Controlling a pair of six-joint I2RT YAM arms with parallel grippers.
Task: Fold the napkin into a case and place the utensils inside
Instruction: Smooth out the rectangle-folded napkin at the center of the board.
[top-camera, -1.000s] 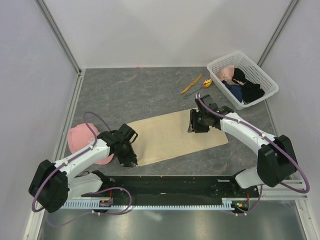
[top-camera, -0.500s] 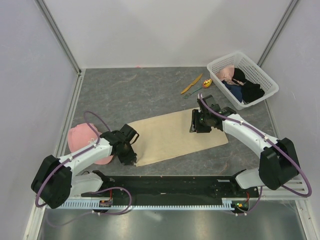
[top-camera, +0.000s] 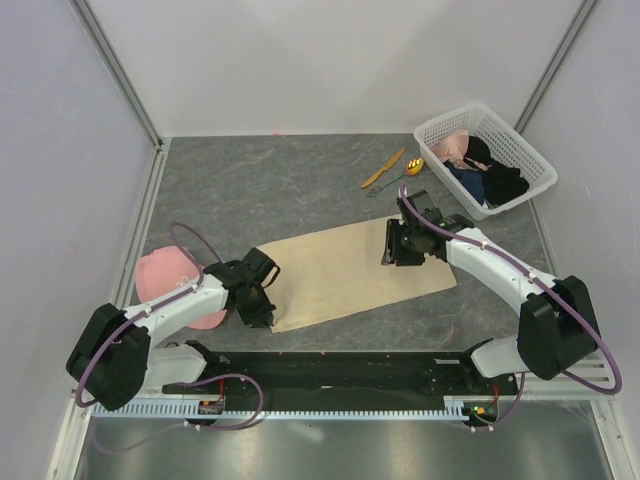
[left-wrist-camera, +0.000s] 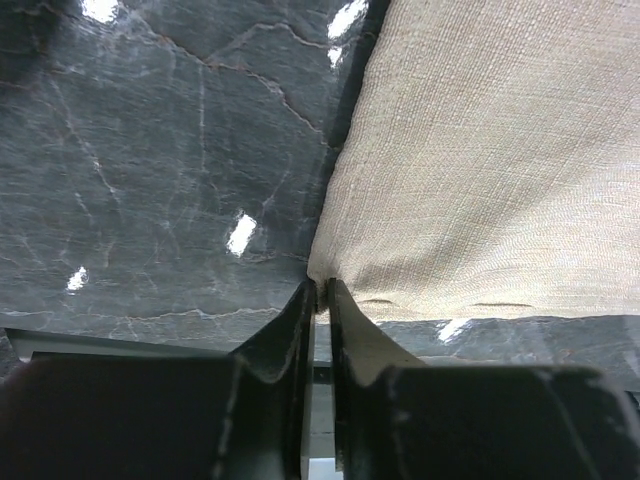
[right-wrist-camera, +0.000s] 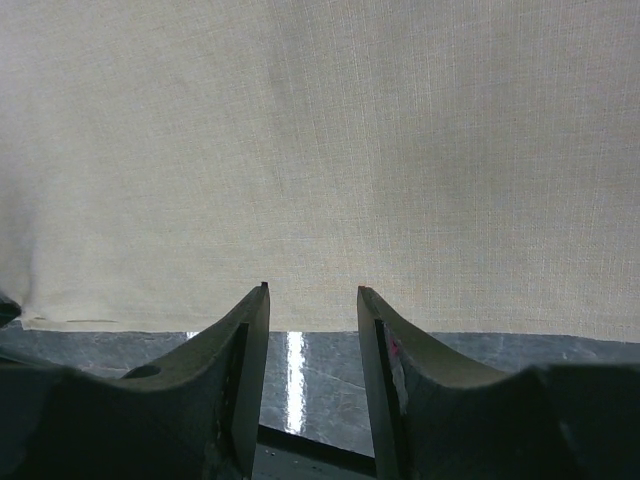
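- The napkin (top-camera: 350, 270) lies flat on the tabletop (top-camera: 260, 190) between the two arms, its long side running from near left to far right.
- The left pincer (left-wrist-camera: 320, 290) is pressed almost together on the napkin's near left corner. The cloth puckers where it enters the narrow gap, so the corner appears pinched.
- The right pincer (right-wrist-camera: 312, 292) stands spread above the right part of the napkin, well in from its edges. Its tips are well above the cloth and nothing is between them.
- The step in hand appears to be securing the cloth for a fold. To do it well, the right pincer should bite past the hem before pressing together, since a tip-only catch on thin fabric is likely to slip.
- The left hold takes only the very point of the corner. A slow, low lift would show whether it carries the cloth.
- Both holds should rise together with the cloth kept lightly taut, so that the fold line falls straight and the edges meet.
- The orange knife (top-camera: 384, 167) and the spoon (top-camera: 408, 170) lie on the far side, well apart from the napkin and near the white basket (top-camera: 519, 139).
- The pink cap (top-camera: 160, 280) lies partly under the left arm, which should swing clear of it.
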